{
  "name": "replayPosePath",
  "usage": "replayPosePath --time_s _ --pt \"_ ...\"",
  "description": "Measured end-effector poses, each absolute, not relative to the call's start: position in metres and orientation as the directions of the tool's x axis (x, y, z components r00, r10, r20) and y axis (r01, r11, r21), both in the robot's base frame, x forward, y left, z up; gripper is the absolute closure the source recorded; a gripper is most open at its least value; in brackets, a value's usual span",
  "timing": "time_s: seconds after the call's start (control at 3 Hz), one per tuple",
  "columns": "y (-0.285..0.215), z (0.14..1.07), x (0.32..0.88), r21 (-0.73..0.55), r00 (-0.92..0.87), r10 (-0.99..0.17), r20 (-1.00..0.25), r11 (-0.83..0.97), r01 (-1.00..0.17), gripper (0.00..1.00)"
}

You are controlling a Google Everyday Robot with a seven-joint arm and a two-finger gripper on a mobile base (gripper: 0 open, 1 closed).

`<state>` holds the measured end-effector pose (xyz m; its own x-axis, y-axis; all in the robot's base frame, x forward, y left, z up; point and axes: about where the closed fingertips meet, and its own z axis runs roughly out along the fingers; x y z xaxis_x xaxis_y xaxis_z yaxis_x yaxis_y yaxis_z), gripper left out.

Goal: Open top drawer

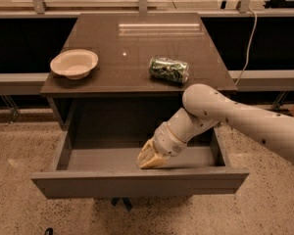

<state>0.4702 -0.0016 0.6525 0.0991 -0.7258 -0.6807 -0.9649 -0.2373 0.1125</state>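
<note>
One top drawer [137, 185] pulled out toward near side below tabletop, shallow grey interior exposed. One gripper [150, 159] inside drawer, right of centre, tip pointing down-left, low over drawer floor just behind front panel; closed. One white arm [245, 121] enters from right. On one dark table [137, 38]: one cream bowl [74, 63] at left, one green can [169, 69] lying on side, right of centre, well apart.

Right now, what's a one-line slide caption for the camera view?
Top drawer open, gripper inside it just behind its front; bowl and green can sit on the cabinet top.
</note>
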Motion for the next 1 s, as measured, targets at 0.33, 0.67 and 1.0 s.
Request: replayPosePath --time_s 0.33,0.67,1.0 --pt "-0.009 0.657 0.474 0.089 0.107 -0.738 -0.666 -0.221 -0.971 1.0" --pt "-0.02 0.66 0.498 0.041 0.113 -0.745 -0.658 -0.185 -0.982 1.0" --pt "-0.026 0.667 0.514 0.011 0.119 -0.749 -0.652 -0.167 -0.986 1.0"
